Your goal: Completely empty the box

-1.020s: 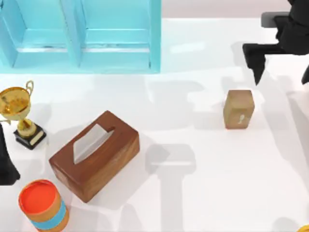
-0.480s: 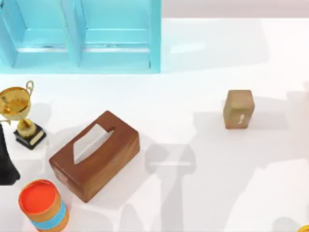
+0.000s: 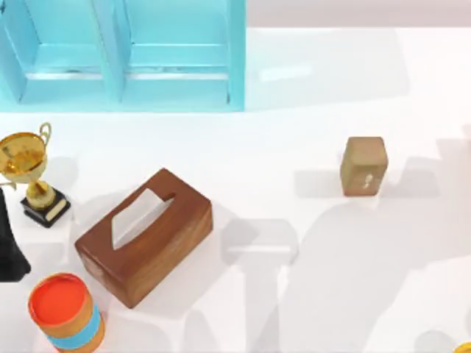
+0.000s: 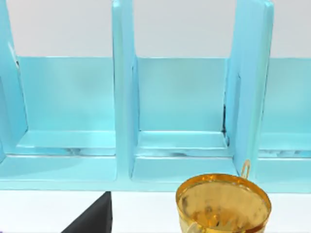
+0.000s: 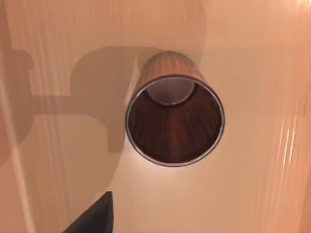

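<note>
Box [image 5: 58, 145] interior lies directly below right wrist camera; wooden cup [image 5: 174, 119] stands upright inside, mouth up. Right arm nearer. Gripper state: cannot tell.

Bright, even light; soft grey shadows across the table [image 3: 309, 95].

white table [image 3: 309, 110] under bright light, crossed by soft grey shadows toward the right and near edge. light-blue shelf unit [image 3: 125, 55] at the far left, split by upright dividers into open compartments. pale grey strip of wall or floor [image 3: 353, 13] beyond the far edge.
</note>
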Motion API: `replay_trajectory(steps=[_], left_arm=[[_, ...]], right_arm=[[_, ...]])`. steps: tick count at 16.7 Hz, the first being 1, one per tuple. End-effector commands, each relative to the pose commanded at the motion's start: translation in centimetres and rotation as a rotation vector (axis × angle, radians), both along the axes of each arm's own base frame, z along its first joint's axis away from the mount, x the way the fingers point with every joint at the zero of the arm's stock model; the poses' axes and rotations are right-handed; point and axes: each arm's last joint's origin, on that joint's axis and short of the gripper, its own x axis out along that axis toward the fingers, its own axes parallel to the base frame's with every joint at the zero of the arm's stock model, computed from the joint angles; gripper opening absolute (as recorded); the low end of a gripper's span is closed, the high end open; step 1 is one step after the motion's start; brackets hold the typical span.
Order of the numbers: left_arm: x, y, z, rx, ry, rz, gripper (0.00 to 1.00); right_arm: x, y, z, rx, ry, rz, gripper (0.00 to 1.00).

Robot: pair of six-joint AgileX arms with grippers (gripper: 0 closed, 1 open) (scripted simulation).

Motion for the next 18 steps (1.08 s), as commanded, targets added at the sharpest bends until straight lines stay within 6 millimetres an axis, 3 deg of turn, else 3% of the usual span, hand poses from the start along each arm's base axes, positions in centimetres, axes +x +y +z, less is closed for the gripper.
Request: replay_trajectory(steps=[3, 11, 17, 18], left_arm=[[0.0, 0.0, 0.0, 0.0, 0.0, 0.0, 1.0], [0.0, 0.0, 0.0, 0.0, 0.0, 0.0, 1.0], [0.0, 0.0, 0.0, 0.0, 0.0, 0.0, 1.0], [0.0, 0.0, 0.0, 0.0, 0.0, 0.0, 1.0]], right_arm=[[0.2, 0.0, -1.7, 0.001, 0.001, -0.002, 1.0], [0.0, 0.0, -9.1, 0.001, 0.002, -0.002, 1.0], [-0.1, 0.0, -9.9, 0.001, 0.0, -0.002, 1.0], [-0.1, 0.0, -9.9, 0.001, 0.0, -0.002, 0.92]])
